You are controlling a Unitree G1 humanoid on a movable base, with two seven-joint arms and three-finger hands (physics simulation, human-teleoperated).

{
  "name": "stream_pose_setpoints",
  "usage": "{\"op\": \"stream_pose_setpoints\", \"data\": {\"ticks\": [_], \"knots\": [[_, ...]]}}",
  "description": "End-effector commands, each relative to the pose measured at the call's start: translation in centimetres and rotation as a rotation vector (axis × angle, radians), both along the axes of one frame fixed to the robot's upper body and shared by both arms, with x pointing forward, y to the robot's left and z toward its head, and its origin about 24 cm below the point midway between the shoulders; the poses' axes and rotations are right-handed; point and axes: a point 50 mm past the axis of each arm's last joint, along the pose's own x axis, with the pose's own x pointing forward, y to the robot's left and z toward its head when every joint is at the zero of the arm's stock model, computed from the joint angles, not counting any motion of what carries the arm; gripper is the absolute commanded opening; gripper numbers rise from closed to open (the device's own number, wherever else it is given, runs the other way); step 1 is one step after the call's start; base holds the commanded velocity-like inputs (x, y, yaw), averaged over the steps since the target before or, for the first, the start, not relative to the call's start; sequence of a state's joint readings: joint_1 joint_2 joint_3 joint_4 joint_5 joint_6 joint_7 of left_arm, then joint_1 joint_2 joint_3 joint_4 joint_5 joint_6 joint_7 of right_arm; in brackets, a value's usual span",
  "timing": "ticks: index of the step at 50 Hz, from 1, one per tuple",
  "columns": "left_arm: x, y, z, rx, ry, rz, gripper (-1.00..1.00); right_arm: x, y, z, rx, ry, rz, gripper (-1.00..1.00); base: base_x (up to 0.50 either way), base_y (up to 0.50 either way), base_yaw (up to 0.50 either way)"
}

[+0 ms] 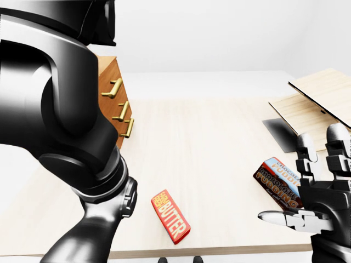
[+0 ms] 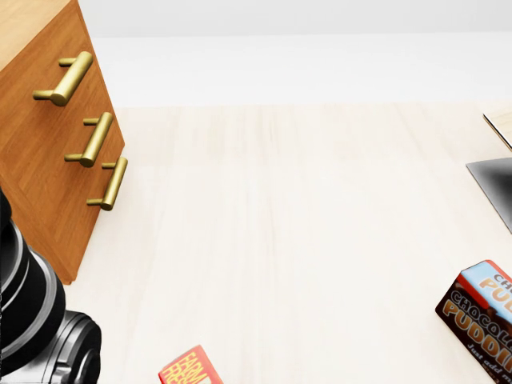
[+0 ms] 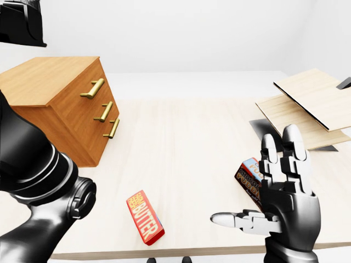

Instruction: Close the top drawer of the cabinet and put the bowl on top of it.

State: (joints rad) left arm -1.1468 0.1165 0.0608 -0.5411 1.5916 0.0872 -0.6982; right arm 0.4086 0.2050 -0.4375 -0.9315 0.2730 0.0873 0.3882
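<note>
In the left-eye view the left arm (image 1: 55, 109) fills the left side and runs out of the top edge, hiding most of the cabinet (image 1: 108, 70). The right hand (image 1: 321, 200) hangs low at the right over the surface (image 1: 208, 142), its fingers (image 1: 305, 152) spread wide and holding nothing, probably kept clear. The head view shows three brass handles (image 2: 68, 78) in one line, so the top drawer (image 2: 72, 40) looks shut. In the right-eye view the cabinet's top carries no bowl, which shows nowhere. A dark shape (image 3: 19, 22) in the top-left corner is probably the left hand, but I cannot tell whether its fingers grip anything.
</note>
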Motion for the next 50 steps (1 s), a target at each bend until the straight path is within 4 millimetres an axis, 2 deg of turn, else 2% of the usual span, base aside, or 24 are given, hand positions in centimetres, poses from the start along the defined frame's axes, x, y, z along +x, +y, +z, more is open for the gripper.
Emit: {"op": "stream_pose_setpoints", "data": {"ticks": [1, 10, 20, 33, 41, 50], "knots": [[0.8, 1.3, 0.9, 0.035, 0.025, -0.023, -1.0, 0.1, 0.1, -0.1, 0.0, 0.007, 0.003, 1.0, 0.0, 0.0, 0.0], [1.8, 2.4, 0.8, 0.05, 0.08, -0.023, -1.0, -0.2, 0.1, 0.0, 0.0, 0.001, 0.005, 1.0, 0.0, 0.0, 0.0], [4.7, 4.9, -1.5, 0.022, 0.268, -0.083, -1.0, -0.2, 0.1, 0.1, -0.002, -0.001, 0.006, 1.0, 0.0, 0.0, 0.0], [7.0, 7.6, -2.4, -0.062, 0.253, -0.138, -1.0, -0.1, 0.2, -0.1, -0.001, 0.007, 0.009, 1.0, 0.0, 0.0, 0.0], [7.9, 8.4, -2.9, -0.091, 0.26, -0.143, -1.0, -0.1, 0.3, -0.1, 0.0, 0.012, 0.012, 1.0, 0.0, 0.0, 0.0], [9.2, 10.1, -4.1, -0.166, 0.272, -0.136, -1.0, -0.2, 0.3, -0.1, 0.0, 0.009, 0.011, 1.0, 0.0, 0.0, 0.0]]}}
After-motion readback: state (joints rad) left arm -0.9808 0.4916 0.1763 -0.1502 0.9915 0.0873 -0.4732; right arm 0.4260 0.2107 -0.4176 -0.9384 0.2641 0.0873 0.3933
